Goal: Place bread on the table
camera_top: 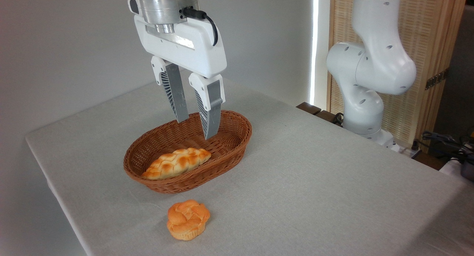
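Bread on tabletop, pincer released and empty.

The bread (188,219) is seen resting on the tabletop (314,174) near the front edge, just in front of the wicker basket (237,145) and apart from it. A braided loaf (177,162) is left lying in the basket's front half. The pincer (196,128) is held above the basket's far end, fingers (212,115) spread apart, pointing down, nothing gripped. The arm's base is mounted by the right edge.
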### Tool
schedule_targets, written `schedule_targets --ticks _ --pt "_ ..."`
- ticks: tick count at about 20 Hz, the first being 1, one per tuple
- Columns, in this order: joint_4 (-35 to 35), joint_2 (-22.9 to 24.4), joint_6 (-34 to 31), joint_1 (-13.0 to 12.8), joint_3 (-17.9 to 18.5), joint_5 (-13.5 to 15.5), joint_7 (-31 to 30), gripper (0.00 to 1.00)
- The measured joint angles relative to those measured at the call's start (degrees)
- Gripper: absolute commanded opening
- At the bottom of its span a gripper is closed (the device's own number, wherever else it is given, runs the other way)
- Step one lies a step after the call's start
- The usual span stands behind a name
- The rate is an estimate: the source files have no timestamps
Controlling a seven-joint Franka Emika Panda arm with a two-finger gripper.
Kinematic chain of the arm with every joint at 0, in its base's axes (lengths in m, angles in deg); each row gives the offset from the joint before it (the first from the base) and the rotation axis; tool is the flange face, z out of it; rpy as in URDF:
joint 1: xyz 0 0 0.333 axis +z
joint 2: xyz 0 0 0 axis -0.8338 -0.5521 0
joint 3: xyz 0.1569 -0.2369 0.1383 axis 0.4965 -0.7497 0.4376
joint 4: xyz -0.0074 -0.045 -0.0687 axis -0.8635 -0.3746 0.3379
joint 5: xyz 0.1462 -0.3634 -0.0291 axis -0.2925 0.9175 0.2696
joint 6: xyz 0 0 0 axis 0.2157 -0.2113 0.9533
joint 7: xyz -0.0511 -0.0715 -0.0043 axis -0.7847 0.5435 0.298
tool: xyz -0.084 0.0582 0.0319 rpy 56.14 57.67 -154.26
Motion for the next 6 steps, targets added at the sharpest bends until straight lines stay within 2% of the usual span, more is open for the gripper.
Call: schedule_targets --ticks 6 --pt "0.0 0.0 0.0 0.0 0.0 0.0 0.64 1.0"
